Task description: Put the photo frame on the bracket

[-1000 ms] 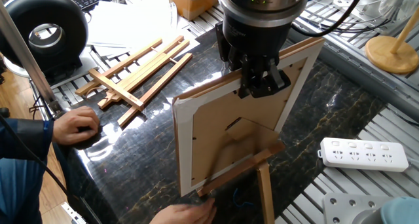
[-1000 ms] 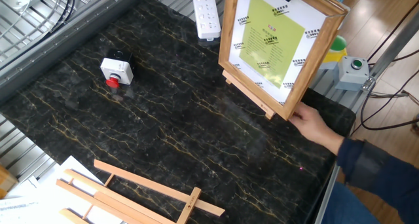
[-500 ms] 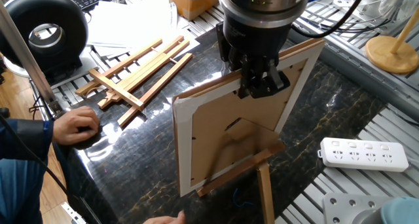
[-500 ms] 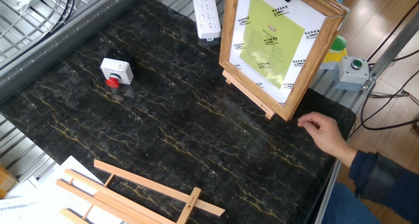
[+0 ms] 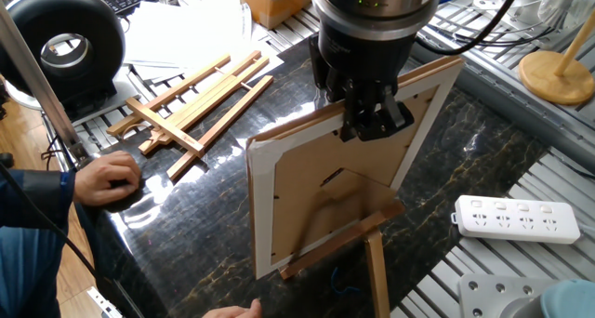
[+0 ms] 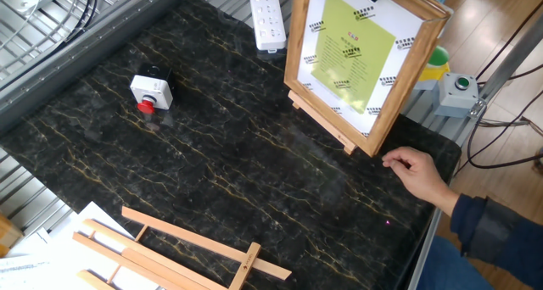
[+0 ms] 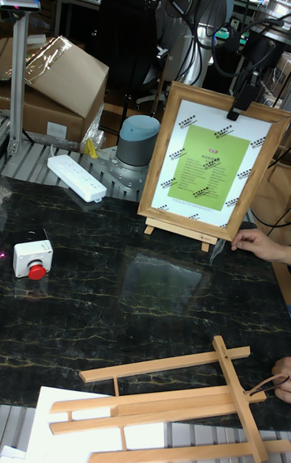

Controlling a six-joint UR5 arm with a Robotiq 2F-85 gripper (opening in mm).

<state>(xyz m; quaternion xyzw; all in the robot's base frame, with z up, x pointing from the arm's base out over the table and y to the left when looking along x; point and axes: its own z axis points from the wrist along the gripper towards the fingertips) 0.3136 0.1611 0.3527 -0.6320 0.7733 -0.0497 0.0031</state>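
The photo frame [image 5: 321, 202] stands upright and leans back, its brown backing board facing this view. From the other side its front [image 6: 361, 57] shows a green sheet. My gripper [image 5: 374, 123] is shut on the frame's top edge, also seen from the front [image 7: 240, 103]. The frame's lower edge sits along the crossbar of the bracket [image 5: 346, 238], whose long leg runs back along the table. The bracket's two blocks [image 6: 321, 120] stick out below the frame's front [image 7: 212, 168].
A bigger easel of long slats [image 5: 191, 104] [image 6: 170, 248] lies flat on the table. A white power strip [image 5: 516, 218] and a red-button box [image 6: 151, 91] sit on the surface. A person's hand [image 6: 416, 171] rests near the frame's lower corner, and another hand [image 5: 107, 178] is at the table edge.
The person's hand at the frame's lower corner has let go and drawn back a little. The frame and my gripper have barely moved.
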